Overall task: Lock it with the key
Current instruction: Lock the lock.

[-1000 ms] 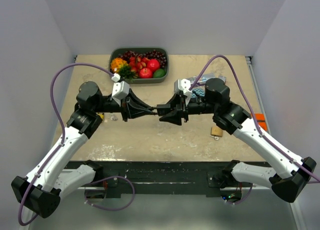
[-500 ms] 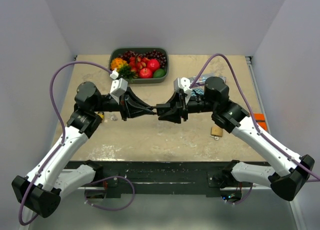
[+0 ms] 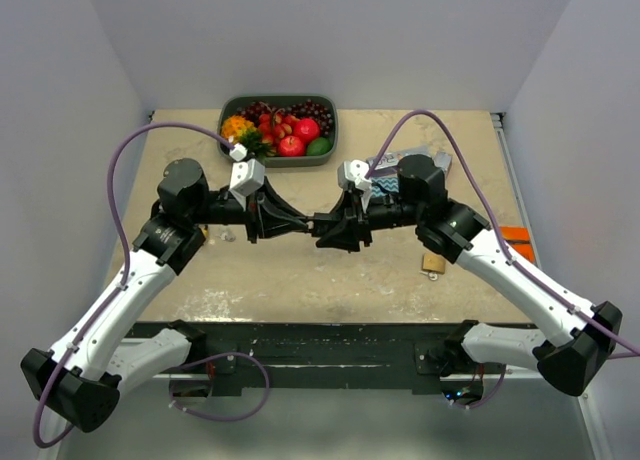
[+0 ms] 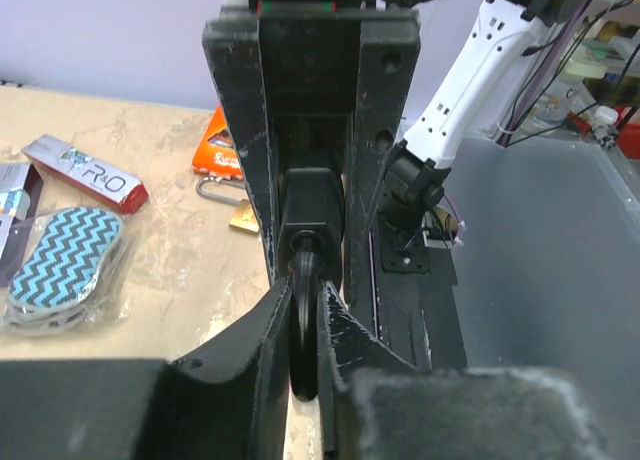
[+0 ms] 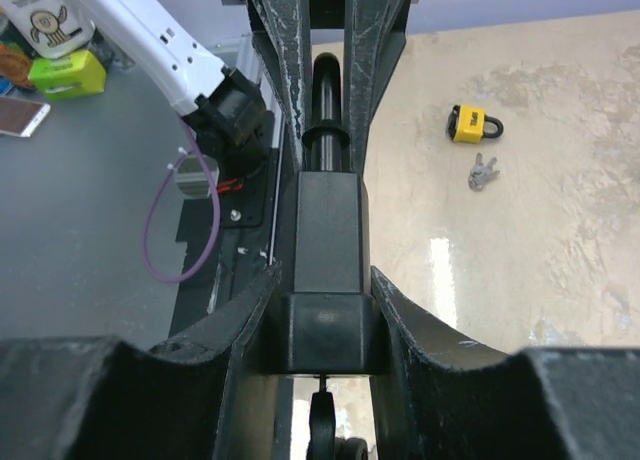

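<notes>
- Compared with a second ago, the right arm's wrist housing sits further toward 9 o'clock and the left arm's elbow has edged toward 3 o'clock. The two tips meet at almost the same spot above the middle of the bench [image 3: 300, 280].
- The purple cable over the right arm now arcs further toward 9 o'clock, and the packets behind that arm show differently.
- The right end effector [image 3: 332, 223] is clamped on the black lock [image 5: 328, 250], one finger pressed on each side of its body, held off the bench.
- The left end effector [image 3: 296, 223] is pinched almost shut on the lock's shackle, a thin dark piece seen edge-on that runs to the lock's body just beyond it.
- A fruit tray [image 3: 333, 132] stands at 12 o'clock, well apart from the arms.
- A brass padlock [image 3: 433, 263] lies at 4 o'clock, just beside the right forearm.
- An orange packet [image 3: 515, 238] lies at the 3 o'clock edge.
- A chevron pouch [image 4: 65, 265] and a red-and-white bar [image 4: 85, 170] lie behind the right arm.
- A yellow padlock [image 5: 474, 122] and loose keys [image 5: 483, 170] lie near each other under the left arm, mostly covered by it from above.
- The fingers hide the keyway, so I cannot tell how far the key sits in the lock.
- The brass padlock's body is half cut off by a finger in the left wrist view.
</notes>
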`<state>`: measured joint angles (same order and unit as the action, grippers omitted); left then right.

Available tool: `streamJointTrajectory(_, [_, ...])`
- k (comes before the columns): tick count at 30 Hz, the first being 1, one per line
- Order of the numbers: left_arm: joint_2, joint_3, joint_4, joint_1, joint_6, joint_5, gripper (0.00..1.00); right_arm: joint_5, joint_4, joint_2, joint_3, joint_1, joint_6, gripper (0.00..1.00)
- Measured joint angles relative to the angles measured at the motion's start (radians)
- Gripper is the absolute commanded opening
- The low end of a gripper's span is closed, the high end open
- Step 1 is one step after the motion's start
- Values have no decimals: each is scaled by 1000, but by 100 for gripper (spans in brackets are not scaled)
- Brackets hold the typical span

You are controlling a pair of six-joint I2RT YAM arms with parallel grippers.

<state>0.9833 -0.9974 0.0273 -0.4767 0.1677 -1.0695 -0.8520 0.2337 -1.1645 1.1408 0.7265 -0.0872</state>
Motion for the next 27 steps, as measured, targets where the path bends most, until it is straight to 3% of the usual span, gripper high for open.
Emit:
streamJointTrajectory(1, [-2, -6, 21, 3, -19, 0, 36, 0, 0, 0, -1, 0, 1, 0])
streamJointTrajectory(4, [-3, -28, 61, 17, -79, -6, 51, 1, -10, -6, -9, 8, 15, 0])
streamJointTrajectory(12, [-34, -52, 255, 56, -260, 0, 57, -1, -12, -7, -36, -2, 39, 0])
streamJointTrajectory(20, [-37, -28, 303, 58, -322, -6, 48, -6, -28, -4, -36, -2, 52, 0])
streamJointTrajectory(27, [-36, -11, 310, 58, -339, -13, 24, -8, -30, 4, -36, -2, 53, 0])
